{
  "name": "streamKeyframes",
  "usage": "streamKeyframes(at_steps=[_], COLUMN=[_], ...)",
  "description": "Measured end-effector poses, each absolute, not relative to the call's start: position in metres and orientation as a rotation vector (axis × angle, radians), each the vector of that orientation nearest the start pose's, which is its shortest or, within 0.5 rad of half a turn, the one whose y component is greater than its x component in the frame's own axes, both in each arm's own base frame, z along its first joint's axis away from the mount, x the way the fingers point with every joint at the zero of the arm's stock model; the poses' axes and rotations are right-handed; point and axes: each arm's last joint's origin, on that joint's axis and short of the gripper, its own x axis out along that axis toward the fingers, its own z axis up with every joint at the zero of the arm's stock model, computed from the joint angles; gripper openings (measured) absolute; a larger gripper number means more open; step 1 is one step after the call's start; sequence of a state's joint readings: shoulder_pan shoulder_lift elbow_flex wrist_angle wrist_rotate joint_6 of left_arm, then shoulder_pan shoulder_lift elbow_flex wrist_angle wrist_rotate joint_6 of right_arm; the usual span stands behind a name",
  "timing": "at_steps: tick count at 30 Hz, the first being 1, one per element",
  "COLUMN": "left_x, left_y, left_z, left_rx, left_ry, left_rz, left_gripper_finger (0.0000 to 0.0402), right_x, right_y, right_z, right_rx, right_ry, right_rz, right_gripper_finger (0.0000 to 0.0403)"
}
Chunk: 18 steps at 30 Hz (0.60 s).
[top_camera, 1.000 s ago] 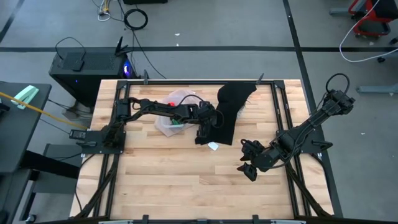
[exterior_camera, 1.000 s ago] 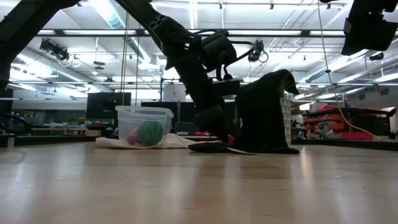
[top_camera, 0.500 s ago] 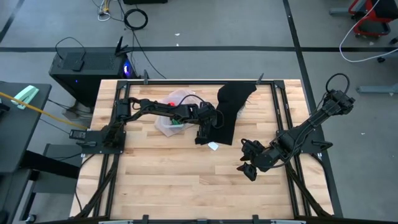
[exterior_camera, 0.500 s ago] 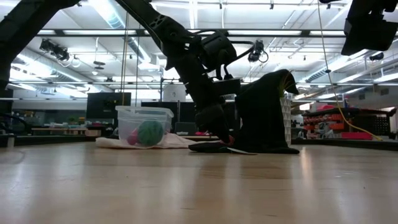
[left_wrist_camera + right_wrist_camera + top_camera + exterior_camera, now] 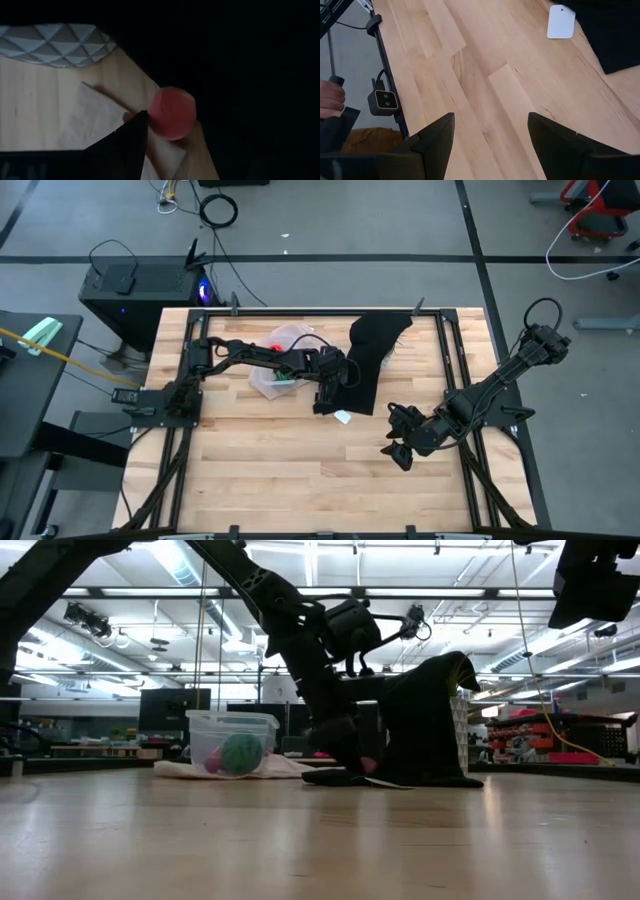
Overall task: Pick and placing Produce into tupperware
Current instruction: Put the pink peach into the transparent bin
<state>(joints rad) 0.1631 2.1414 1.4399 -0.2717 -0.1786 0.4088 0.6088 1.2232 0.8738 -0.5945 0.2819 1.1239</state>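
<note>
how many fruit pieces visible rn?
3. A red ball on the table at the black cloth's edge, by the left gripper. A green one and a pink one in the clear tub. The cloth may hide more.

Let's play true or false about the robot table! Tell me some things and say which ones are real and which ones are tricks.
1. The left gripper is down at the edge of the black cloth. True.
2. A red ball lies on the wood right by the left gripper's finger. True.
3. The tupperware is empty. False: a green fruit sits inside it.
4. The right gripper holds the small white scrap. False: its jaws stand open over bare wood, and the scrap lies farther off.
</note>
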Motion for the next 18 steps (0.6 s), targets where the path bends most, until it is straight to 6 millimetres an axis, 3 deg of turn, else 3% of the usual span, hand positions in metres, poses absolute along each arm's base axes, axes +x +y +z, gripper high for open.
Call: streamKeyframes(at_steps=[14,18], left_x=[0.434,0.431], left_y=[0.079,0.079], left_z=[0.136,0.148], left_rx=[0.467,0.470], left_ry=[1.074,1.063], left_rz=[0.249,0.262], left_gripper_finger=[0.0142,0.0139], right_x=[0.199,0.199], right_y=[0.129,0.129], right_z=[0.247,0.247], right_rx=[0.635,0.632], right_ry=[0.891,0.891], right_rz=[-0.207,-0.205], right_gripper_finger=[0.0258,0.0258])
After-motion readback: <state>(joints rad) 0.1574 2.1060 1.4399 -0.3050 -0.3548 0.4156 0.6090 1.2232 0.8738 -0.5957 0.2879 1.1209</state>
